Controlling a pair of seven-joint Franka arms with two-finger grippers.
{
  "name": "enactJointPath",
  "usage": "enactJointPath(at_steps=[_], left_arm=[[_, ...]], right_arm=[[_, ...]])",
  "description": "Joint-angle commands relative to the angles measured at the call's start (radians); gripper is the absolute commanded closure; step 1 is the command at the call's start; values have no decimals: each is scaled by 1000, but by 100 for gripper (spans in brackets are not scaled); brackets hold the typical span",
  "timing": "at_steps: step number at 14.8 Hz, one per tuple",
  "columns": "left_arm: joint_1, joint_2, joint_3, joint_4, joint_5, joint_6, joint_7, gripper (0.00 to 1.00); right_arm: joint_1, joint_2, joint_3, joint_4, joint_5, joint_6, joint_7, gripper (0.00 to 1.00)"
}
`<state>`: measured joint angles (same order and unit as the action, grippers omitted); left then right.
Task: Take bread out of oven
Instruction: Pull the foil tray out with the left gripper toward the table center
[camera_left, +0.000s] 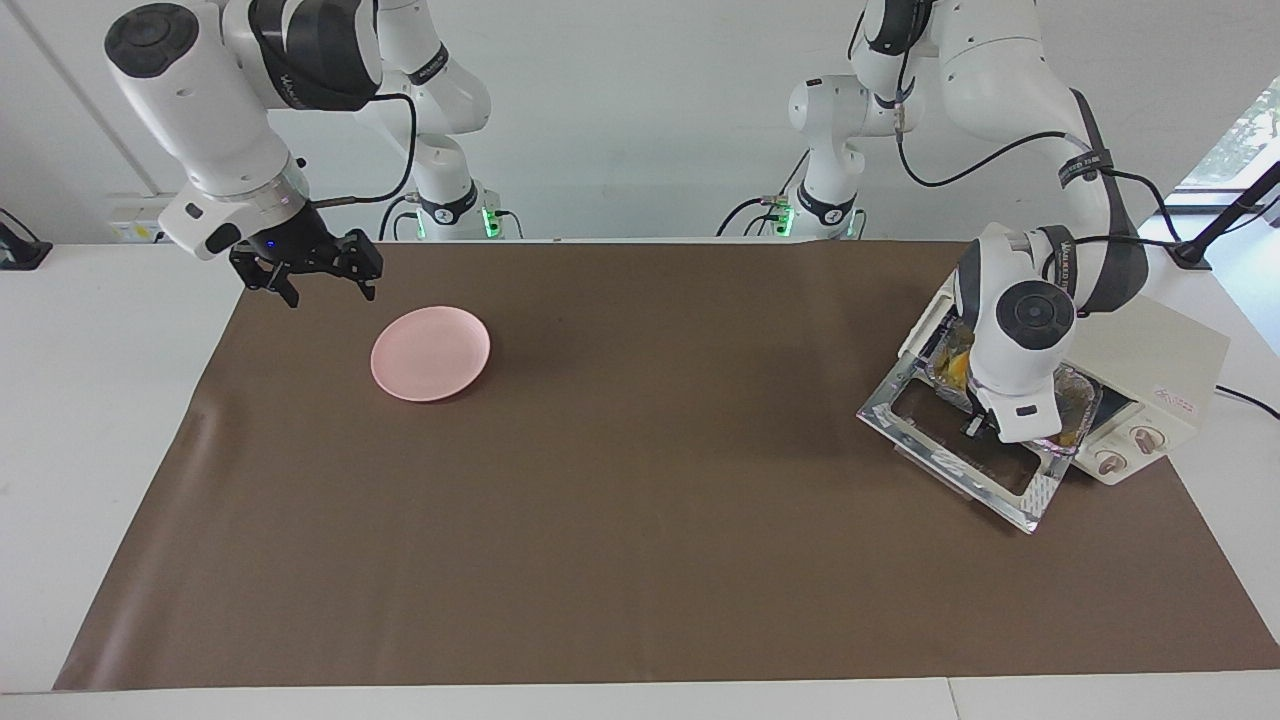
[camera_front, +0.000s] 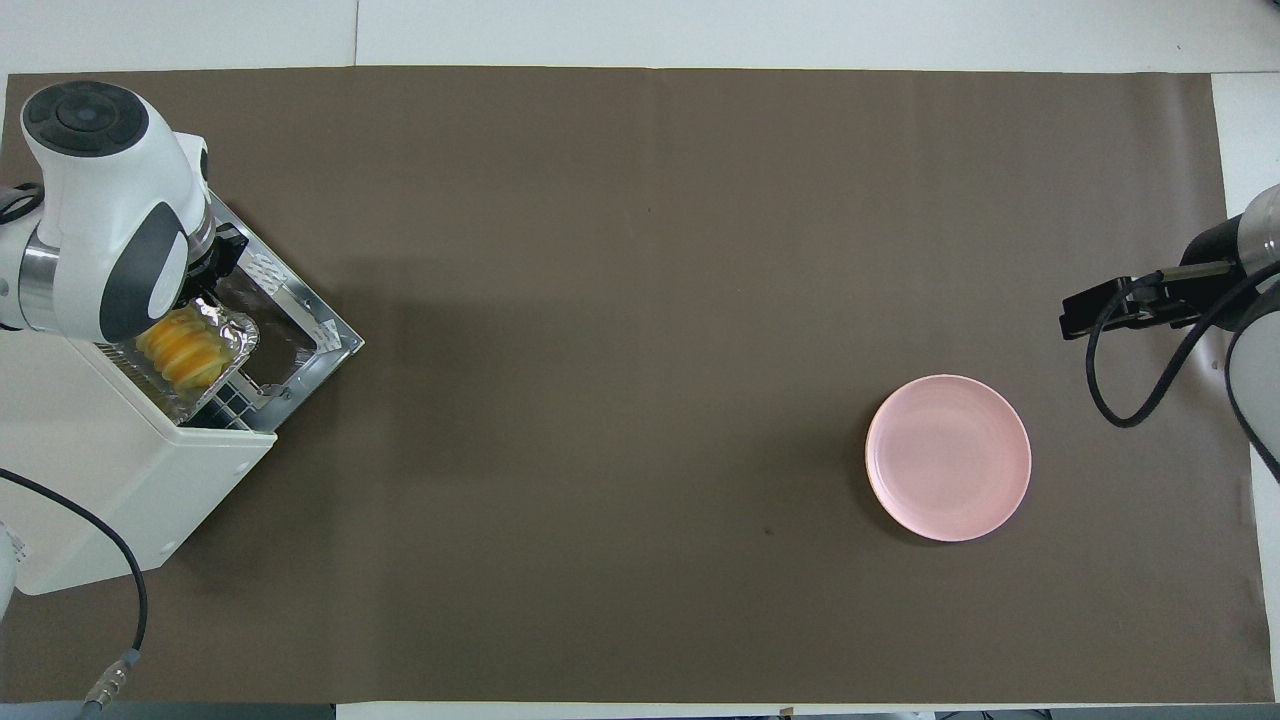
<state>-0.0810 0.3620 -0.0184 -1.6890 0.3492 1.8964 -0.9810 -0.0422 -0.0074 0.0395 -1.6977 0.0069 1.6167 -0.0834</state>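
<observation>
The cream-white oven stands at the left arm's end of the table with its silver-framed door folded down flat. A crinkled foil tray sticks out of the opening over the door. The golden ridged bread lies in the tray, and a bit of it shows in the facing view. My left gripper is down at the tray's front rim over the open door; its wrist hides the contact. It also shows in the overhead view. My right gripper hangs open and empty above the mat's edge beside the pink plate.
A round pink plate lies empty on the brown mat toward the right arm's end; it also shows in the overhead view. The oven's knobs face the table's middle. A black cable runs from the oven.
</observation>
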Motion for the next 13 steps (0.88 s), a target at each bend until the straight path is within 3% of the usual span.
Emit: enactJointPath(at_steps=[1, 10, 13], left_arm=[[-48, -5, 6, 61, -68, 3, 1, 100], [-296, -5, 8, 100, -312, 62, -7, 100], [-396, -5, 8, 92, -328, 96, -2, 100]], right_arm=[[-15, -23, 11, -22, -16, -3, -18, 0], [-15, -23, 13, -23, -16, -3, -18, 0], [-15, -23, 13, -22, -16, -3, -18, 0]])
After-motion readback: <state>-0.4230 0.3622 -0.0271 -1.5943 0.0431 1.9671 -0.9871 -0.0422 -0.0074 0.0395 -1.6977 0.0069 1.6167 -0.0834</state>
